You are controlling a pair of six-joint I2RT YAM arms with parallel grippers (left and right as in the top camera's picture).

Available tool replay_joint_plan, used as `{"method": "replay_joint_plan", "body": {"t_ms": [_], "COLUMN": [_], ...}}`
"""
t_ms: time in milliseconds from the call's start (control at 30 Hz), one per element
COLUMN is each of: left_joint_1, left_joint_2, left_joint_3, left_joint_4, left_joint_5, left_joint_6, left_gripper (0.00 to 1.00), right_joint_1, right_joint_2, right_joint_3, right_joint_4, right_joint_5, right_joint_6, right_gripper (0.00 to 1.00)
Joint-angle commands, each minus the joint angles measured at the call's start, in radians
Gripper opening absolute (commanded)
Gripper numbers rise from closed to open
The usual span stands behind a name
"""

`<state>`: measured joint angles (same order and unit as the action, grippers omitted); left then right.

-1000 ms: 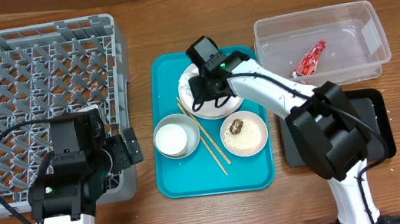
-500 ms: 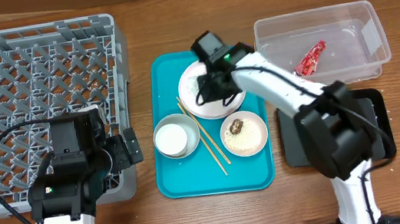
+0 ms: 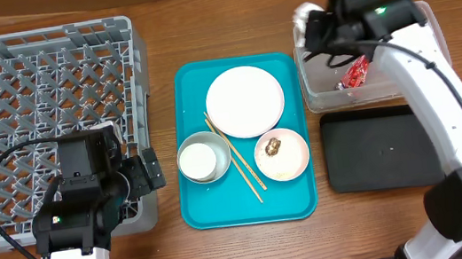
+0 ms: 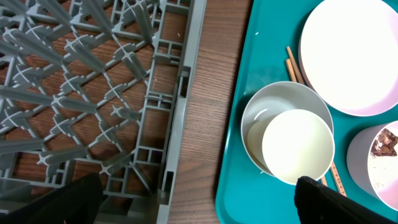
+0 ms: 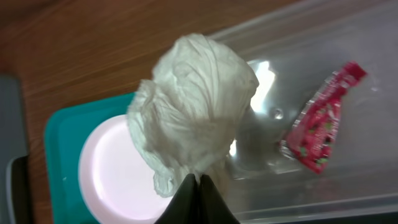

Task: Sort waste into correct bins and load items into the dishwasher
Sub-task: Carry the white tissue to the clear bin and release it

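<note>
Napkin (image 5: 193,118) pinched in right pincer (image 5: 196,185), over left edge of clear tub (image 5: 311,62).

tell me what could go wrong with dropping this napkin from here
1. In the right wrist view the napkin seems to straddle the clear tub's left rim, partly over the plate. Released now, it might land on the plate or the teal tray instead.
2. The right gripper pinches only a small fold of the napkin, so it could slip out early.

overhead looks straight down; both close wrist views share the plate (image 3: 245,101).
</note>
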<state>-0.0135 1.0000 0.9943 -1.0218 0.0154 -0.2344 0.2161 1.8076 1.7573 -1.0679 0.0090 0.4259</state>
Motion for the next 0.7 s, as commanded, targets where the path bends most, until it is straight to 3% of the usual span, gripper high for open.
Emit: {"method": "replay_joint_plan", "body": {"t_ms": [0, 67, 100, 233, 667], "left_joint_1": [-0.006, -0.006, -0.006, -0.006, -0.006], "left_joint_2": [0.0, 0.0, 0.0, 0.0, 0.0], "left_joint_3": [0.024, 0.024, 0.024, 0.024, 0.024], "left_joint_4": [0.002, 0.002, 0.001, 0.001, 0.001], "left_joint_5": [0.011, 0.011, 0.011, 0.011, 0.011], "left_joint_6": [-0.013, -0.014, -0.014, -0.013, -0.013], "left_gripper": [1.0, 1.0, 1.0, 1.0, 1.0], "right_joint_1": [-0.047, -0.062, -0.066, -0.076, -0.075], "right_joint_2": [0.017, 0.017, 0.017, -0.01, -0.259], "right_joint_3": [-0.043, -0.056, -0.056, -0.054, -0.11], "right_joint_4": [-0.014, -0.02, -0.021, -0.014, -0.147], "right_joint_5": [0.019, 0.019, 0.019, 0.02, -0.063], "right_joint_6": [0.024, 0.024, 0.021, -0.062, -0.119], "right_gripper": [0.06, 0.31, 0.39, 0.49, 0.51]}}
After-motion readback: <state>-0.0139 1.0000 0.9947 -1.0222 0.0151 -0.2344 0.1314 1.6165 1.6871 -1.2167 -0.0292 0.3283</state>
